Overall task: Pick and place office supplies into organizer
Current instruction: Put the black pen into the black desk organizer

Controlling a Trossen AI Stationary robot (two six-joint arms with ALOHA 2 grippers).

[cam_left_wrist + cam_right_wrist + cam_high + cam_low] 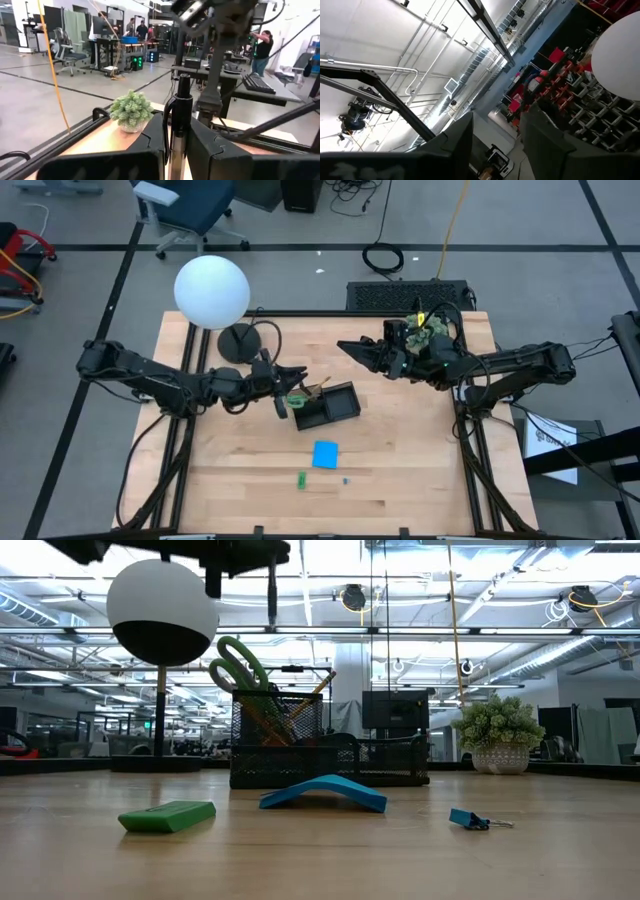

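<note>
Centre of high view: left gripper (283, 406) clamped on black pen (176, 135), held upright beside organizer (338, 404). Keep pen vertical, centre over tall mesh cup, lower before releasing. Right gripper (350, 349) upper centre, part-open, empty.

Even overhead light fills the high view; the desk (250, 480) is bright, with only short soft shadows under the arms. In the low view ceiling strip lights glare white behind the lamp globe (162, 608), leaving it and the organizer (330, 755) dark against the backlight, while the nearest desk surface is soft. The left wrist view is slightly blurred up close; the right wrist view is washed out by pale ceiling glare
</note>
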